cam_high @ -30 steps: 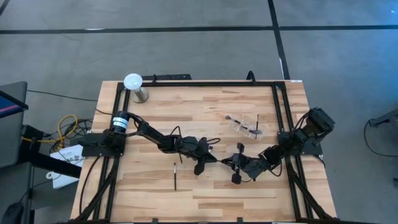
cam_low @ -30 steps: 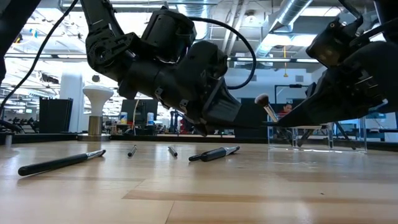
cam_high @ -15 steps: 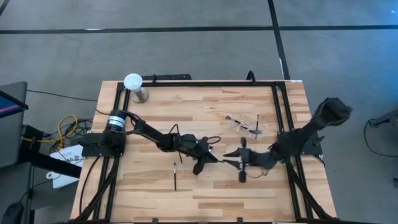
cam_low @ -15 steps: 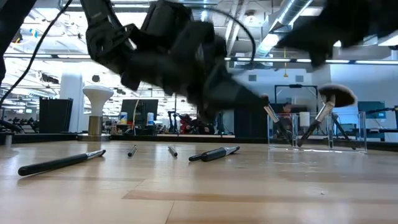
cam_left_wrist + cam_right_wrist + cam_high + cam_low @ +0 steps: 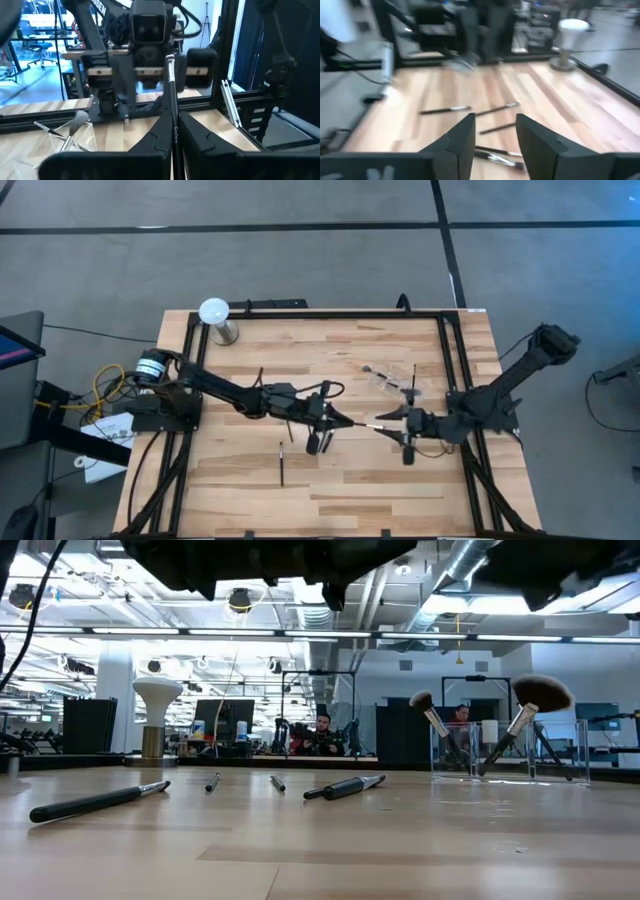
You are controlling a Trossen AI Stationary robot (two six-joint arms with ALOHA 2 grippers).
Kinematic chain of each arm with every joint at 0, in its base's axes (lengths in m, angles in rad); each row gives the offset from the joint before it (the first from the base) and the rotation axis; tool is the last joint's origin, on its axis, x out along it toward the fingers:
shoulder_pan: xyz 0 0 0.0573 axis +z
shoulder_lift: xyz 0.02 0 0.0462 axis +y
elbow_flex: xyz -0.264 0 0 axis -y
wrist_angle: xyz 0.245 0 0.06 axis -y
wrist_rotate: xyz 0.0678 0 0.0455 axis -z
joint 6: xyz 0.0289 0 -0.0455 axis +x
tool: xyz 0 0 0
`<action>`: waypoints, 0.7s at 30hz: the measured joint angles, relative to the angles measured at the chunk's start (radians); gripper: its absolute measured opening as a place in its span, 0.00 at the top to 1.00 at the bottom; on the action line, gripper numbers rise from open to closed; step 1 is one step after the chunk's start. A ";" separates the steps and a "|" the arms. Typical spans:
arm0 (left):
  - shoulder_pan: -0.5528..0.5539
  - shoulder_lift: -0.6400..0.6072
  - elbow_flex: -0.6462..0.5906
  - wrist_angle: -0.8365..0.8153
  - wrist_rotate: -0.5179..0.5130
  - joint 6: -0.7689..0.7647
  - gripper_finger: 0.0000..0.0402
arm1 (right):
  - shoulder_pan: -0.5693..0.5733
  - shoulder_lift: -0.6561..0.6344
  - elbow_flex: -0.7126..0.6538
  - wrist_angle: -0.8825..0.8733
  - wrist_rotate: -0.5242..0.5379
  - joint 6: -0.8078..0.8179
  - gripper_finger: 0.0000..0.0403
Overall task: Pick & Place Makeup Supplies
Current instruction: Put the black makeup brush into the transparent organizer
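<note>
My left gripper (image 5: pixel 335 420) is shut on a thin makeup brush (image 5: pixel 358 422) with a dark handle and a silvery ferrule (image 5: pixel 170 62), high above the table's middle. My right gripper (image 5: pixel 400 430) faces it from the right, open, a short gap from the brush's free end. Several more brushes lie flat on the wood: one long one (image 5: pixel 100 800), two short ones (image 5: pixel 212 782) (image 5: pixel 277 782) and a thicker pair (image 5: pixel 345 787). One of them (image 5: pixel 283 465) shows toward the near edge. The right wrist view shows brushes (image 5: pixel 495 128) below its open fingers. My left gripper pinches the brush's dark handle (image 5: pixel 173 107) between its two fingers. The fingers are level, come from the table's left and lie along the brush. The brush juts straight out past the fingertips, ferrule end toward the right gripper, lifted clear of the table.
A clear box (image 5: pixel 395 380) holding brushes, one with a wide fan head (image 5: pixel 540 692), stands far right of centre. A white globe on a metal base (image 5: pixel 215 315) sits at the far left corner. Black frame rails (image 5: pixel 340 313) run along the table's edges.
Both grippers have risen well above the table, the left one out of the low view. My right gripper has opened and drawn back toward the table's right edge. The left one stays shut, has rolled a little, and has carried its brush up, now level.
</note>
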 joint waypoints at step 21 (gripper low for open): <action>-0.061 0.036 -0.001 0.169 -0.135 0.123 0.96 | -0.036 0.316 -0.001 0.737 -0.119 -0.486 0.62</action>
